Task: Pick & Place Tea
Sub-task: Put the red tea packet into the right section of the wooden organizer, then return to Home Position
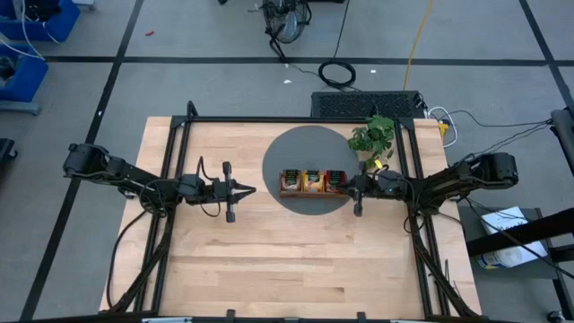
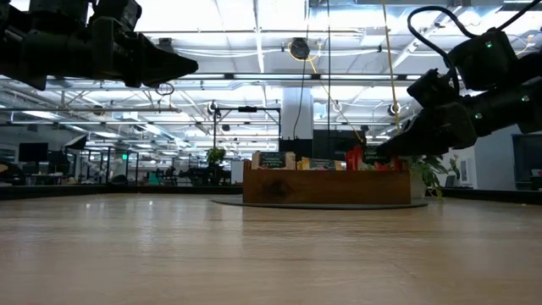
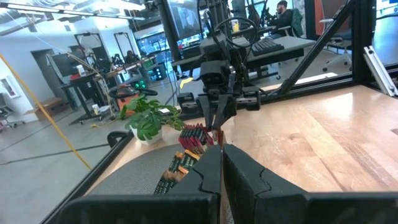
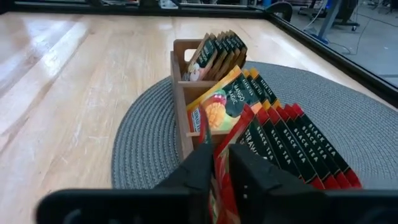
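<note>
Broadly, pale wooden tabletop [image 1: 269, 260] inside a black frame, with both dark arms reaching toward the middle from left and right

Round grey woven mat [image 1: 309, 148] on the far-centre part of the tabletop, carrying a brown wooden tray [image 2: 326, 188] with three compartments in a row

Small green leafy plant [image 1: 373, 135] just beyond the mat's right edge, near the right arm

Left gripper [image 1: 249, 189] hanging above bare wood to the left of the mat, well apart from the tray, fingers pressed together on nothing

Right gripper [image 4: 221, 167] at the right end of the tray, over the compartment of red sachets, fingers narrowly parted with a red sachet's [image 4: 222, 163] top edge between them; firm pinch or loose contact not clear from the wrist view

Tea sachets [image 4: 245, 102] standing upright in the tray, packed in leaning rows: beige with dark print in the left compartment, orange-yellow in the middle, red in the right compartment beneath the right gripper
</note>
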`<state>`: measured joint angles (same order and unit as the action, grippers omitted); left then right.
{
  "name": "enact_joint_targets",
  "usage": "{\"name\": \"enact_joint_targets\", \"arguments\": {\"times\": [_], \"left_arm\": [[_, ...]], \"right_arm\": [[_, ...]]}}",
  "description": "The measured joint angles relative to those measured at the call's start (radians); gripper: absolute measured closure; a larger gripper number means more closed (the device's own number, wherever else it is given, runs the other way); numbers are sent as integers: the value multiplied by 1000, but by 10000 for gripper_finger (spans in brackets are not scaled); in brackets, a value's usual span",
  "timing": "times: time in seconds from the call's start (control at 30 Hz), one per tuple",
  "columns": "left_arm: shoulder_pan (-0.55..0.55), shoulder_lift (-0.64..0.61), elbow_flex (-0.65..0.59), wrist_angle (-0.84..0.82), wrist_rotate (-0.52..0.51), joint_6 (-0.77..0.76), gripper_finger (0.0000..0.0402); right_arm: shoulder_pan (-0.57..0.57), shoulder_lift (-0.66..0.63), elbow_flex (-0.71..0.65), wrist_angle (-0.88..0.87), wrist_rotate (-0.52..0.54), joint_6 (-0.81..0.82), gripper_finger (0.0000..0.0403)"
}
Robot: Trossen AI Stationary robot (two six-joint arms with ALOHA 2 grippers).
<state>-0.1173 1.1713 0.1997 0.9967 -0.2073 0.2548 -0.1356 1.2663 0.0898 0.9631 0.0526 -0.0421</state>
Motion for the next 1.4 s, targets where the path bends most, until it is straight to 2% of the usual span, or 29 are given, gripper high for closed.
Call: {"name": "enact_joint_targets", "arguments": {"times": [0.27, 0.37, 0.5, 0.67, 0.83, 0.93, 1.0, 1.1, 1.2, 1.37, 1.4], "left_arm": [[0, 0, 0, 0, 0, 2, 378], [7, 0, 0, -1, -27, 14, 378], [28, -41, 1, -26, -94, 8, 378], [52, -230, 1, -244, -109, 44, 382], [75, -524, 1, -544, -152, 41, 396], [91, -675, 1, -697, -91, 13, 398], [102, -745, 0, -770, -57, 5, 398], [111, -803, -20, -803, -25, -1, 399], [117, -836, -71, -784, -1, 5, 399], [135, -876, -188, -653, -3, 0, 400], [143, -883, -189, -677, -2, -5, 400]], "right_arm": [[0, 0, 0, 128, 31, -6, 272], [0, -1, 0, 184, 76, -8, 256], [0, -47, 0, 177, 82, -78, 252], [0, -210, 0, 46, 81, -124, 294], [0, -467, 0, -243, 78, -155, 384], [0, -598, -2, -378, 37, -137, 393], [0, -665, -19, -401, -29, -119, 396], [1, -739, -51, -384, -107, -108, 401], [0, -785, -70, -380, -108, -78, 402], [0, -804, -71, -396, -146, -59, 402], [0, -803, -71, -405, -148, -51, 402]]}}
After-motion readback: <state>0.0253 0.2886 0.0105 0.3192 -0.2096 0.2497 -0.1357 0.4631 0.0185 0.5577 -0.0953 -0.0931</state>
